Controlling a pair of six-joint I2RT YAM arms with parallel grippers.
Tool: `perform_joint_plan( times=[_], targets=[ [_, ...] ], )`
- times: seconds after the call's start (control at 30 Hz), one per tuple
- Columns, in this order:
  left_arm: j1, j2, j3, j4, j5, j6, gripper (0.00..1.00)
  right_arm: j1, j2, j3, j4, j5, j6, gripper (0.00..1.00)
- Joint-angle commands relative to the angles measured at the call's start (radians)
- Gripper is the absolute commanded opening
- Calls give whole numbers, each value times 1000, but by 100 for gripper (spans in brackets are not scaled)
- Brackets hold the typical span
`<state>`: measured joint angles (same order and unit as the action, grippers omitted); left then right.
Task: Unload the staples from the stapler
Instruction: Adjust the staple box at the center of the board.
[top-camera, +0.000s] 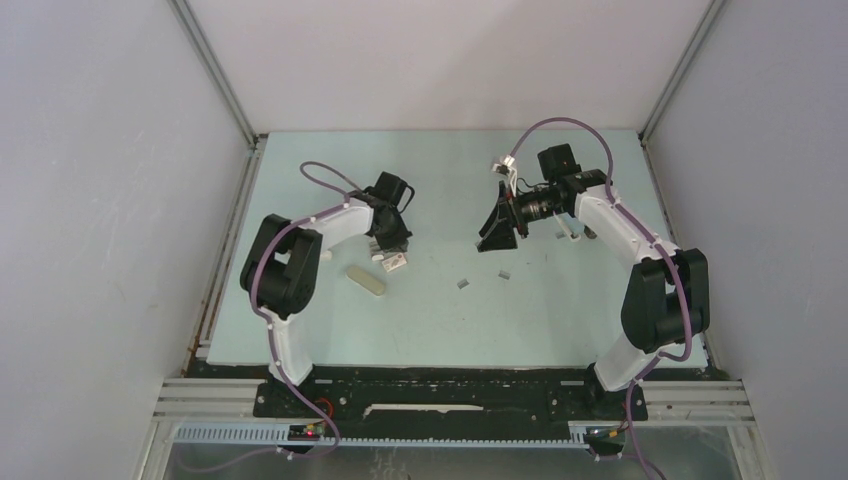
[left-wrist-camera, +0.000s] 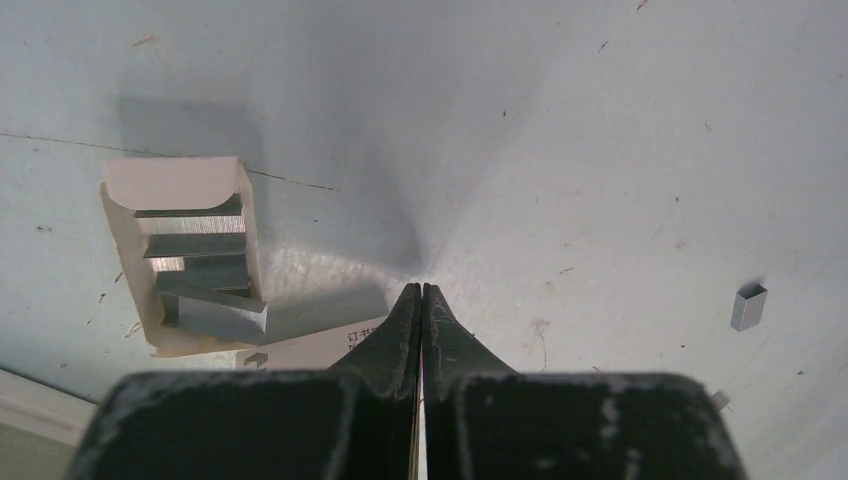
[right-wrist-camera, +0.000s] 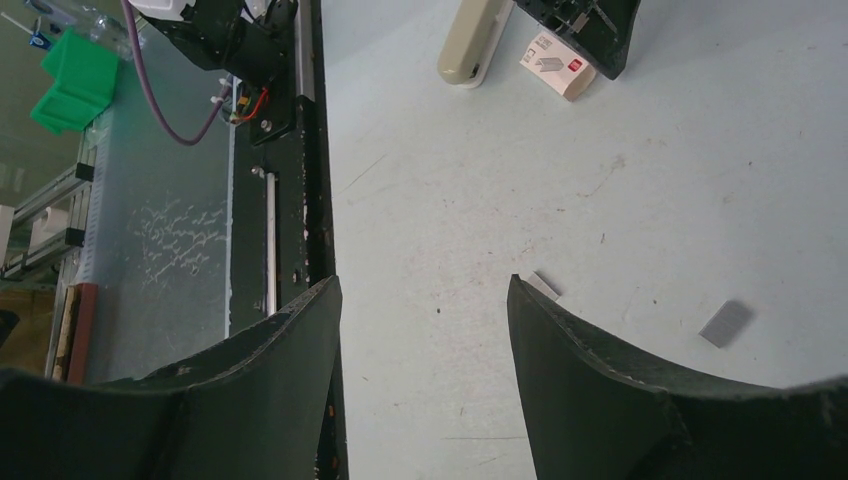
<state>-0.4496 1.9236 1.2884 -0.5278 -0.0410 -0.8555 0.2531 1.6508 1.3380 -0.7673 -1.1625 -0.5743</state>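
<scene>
The beige stapler (top-camera: 365, 280) lies flat on the table near the left arm and shows at the top of the right wrist view (right-wrist-camera: 473, 42). Two small loose blocks of staples (top-camera: 463, 284) (top-camera: 504, 273) rest mid-table; one (left-wrist-camera: 748, 306) lies to the right of my left gripper. My left gripper (top-camera: 390, 238) (left-wrist-camera: 421, 290) points down at the table, shut with nothing between its fingers. My right gripper (top-camera: 497, 226) (right-wrist-camera: 420, 300) hangs open above the table, empty, with staple blocks (right-wrist-camera: 726, 323) (right-wrist-camera: 543, 285) beyond its right finger.
An open white cardboard tray (left-wrist-camera: 125, 185) holding several grey staple strips sits left of the left fingers, beside a printed white box (top-camera: 397, 262) (right-wrist-camera: 556, 62). A white object (top-camera: 566, 236) lies under the right arm. Grey walls enclose the table; the black base rail (right-wrist-camera: 290, 180) runs along the near edge.
</scene>
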Motion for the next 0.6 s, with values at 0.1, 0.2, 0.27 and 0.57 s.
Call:
perform_joint_plan(
  times=[0.1,0.2,0.27,0.57],
  targets=[
    [-1,-82,8,8,-38,14,2,-11,-13,4,-4,-33,-15,71],
    [1,-101,14,-12,-72,39,8,-12,-14,5,-4,-34,-16,71],
    [5,-113,13,-28,-102,58,13,-12,-12,4,-5,-34,-17,71],
    [54,-117,-18,-52,-125,100,14,-12,-7,4,-4,-36,-18,71]
  ],
)
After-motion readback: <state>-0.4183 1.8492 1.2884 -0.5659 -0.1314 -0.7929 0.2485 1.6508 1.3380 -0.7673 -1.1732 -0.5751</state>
